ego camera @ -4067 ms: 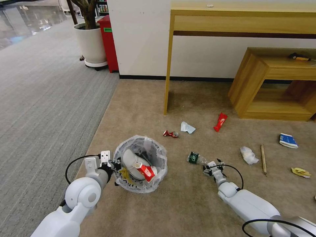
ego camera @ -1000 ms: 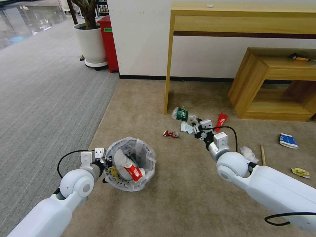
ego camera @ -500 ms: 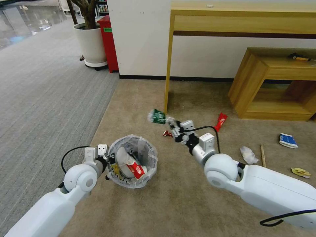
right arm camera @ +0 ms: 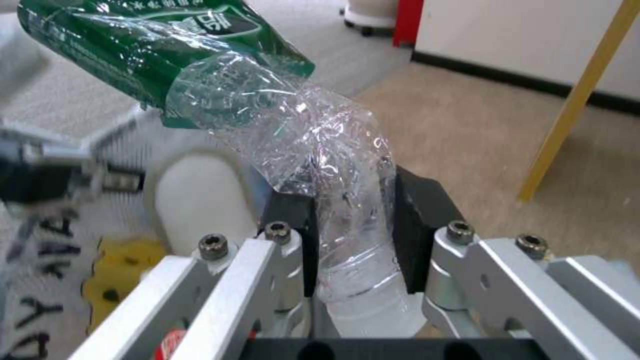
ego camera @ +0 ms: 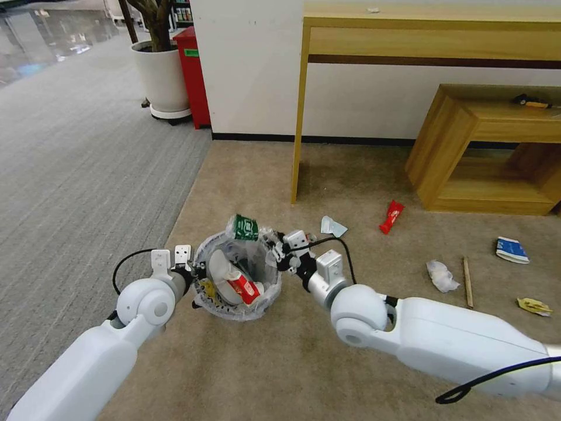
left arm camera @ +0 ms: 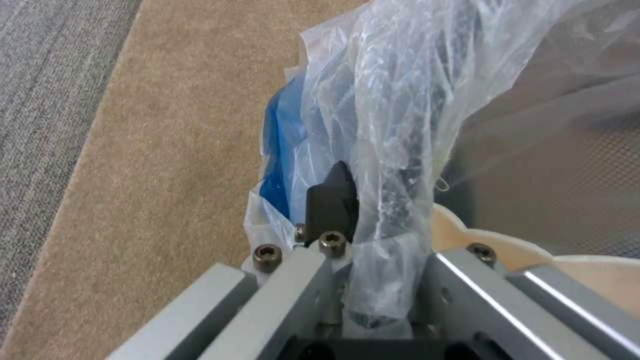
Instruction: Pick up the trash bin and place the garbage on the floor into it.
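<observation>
The trash bin [ego camera: 257, 297], white with a crinkled plastic liner [left arm camera: 400, 100], hangs just above the beige floor [ego camera: 304, 362]. My left gripper [ego camera: 196, 273] is shut on its near-left rim. Inside lie a white slipper [ego camera: 217, 270] and a crushed red-white cup [ego camera: 242, 287]. My right gripper [ego camera: 273, 244] is shut on the clear neck of a crushed green-label bottle [ego camera: 242, 227] [right arm camera: 220, 60], held over the bin's far rim. On the floor lie a red wrapper [ego camera: 391, 216], a pale scrap [ego camera: 333, 226], a paper wad [ego camera: 441, 276], a wooden stick [ego camera: 467, 282], a blue-white carton [ego camera: 512, 249] and a yellow wrapper [ego camera: 533, 305].
A tall wooden desk leg [ego camera: 300, 117] stands just beyond the bin. A low wooden shelf unit [ego camera: 485, 146] sits at the right. A white plant pot [ego camera: 160, 76] and a red box [ego camera: 193, 70] stand at the far left. Grey striped carpet [ego camera: 76, 175] borders the left.
My right arm lifted the bottle off the floor and swung it left, from near the desk leg to over the bin. The bin in my left gripper shifted only slightly.
</observation>
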Controlling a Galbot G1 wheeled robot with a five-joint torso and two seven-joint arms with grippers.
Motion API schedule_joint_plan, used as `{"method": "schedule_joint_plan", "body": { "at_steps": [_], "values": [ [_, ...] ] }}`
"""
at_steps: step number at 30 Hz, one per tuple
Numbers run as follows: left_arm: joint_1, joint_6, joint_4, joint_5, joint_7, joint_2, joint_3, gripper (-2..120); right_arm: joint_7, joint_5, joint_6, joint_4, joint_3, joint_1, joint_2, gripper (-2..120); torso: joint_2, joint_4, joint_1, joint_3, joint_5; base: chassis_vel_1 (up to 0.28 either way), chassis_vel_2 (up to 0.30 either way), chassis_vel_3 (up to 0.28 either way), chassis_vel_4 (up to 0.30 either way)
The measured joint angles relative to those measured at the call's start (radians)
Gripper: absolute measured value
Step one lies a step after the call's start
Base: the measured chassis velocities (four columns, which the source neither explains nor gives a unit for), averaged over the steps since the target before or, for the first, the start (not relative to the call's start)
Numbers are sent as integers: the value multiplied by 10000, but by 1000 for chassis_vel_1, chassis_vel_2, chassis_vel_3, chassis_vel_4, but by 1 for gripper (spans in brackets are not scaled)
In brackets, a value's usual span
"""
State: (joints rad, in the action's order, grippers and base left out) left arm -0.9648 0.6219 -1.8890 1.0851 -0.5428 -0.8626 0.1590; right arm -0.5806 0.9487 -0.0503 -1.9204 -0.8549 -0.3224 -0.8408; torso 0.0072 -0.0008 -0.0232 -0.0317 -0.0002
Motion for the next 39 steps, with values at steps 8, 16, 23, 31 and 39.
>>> {"method": "schedule_joint_plan", "body": {
  "at_steps": [8, 16, 23, 31, 39],
  "values": [
    [-100, 27, -333, 122, -74, 79, 75, 0, -71, -60, 58, 535, -184, -487, -456, 22, 0, 1, 0, 0, 0, 0, 0, 0, 0],
    [-350, 34, -571, 121, -54, 116, 232, 0, -71, -157, 141, 838, -225, -707, -653, 21, 0, 1, 0, 0, -1, 0, 0, 0, 0],
    [-637, 53, -731, 71, 39, 130, 421, 0, -180, -219, 176, 906, -245, -909, -754, 41, 0, 1, 0, 1, 0, 0, 0, 0, 0],
    [-704, 53, -491, -91, 96, 53, 447, 0, -302, -228, 112, 778, -193, -982, -734, 66, 0, 1, 0, 0, -1, 0, 0, 0, 0],
    [-788, 46, -321, -174, 52, -78, 488, 0, -598, -155, 80, 714, 125, -983, -816, 95, 1, 0, 0, 0, 0, 0, 0, 0, 0]
  ]
}}
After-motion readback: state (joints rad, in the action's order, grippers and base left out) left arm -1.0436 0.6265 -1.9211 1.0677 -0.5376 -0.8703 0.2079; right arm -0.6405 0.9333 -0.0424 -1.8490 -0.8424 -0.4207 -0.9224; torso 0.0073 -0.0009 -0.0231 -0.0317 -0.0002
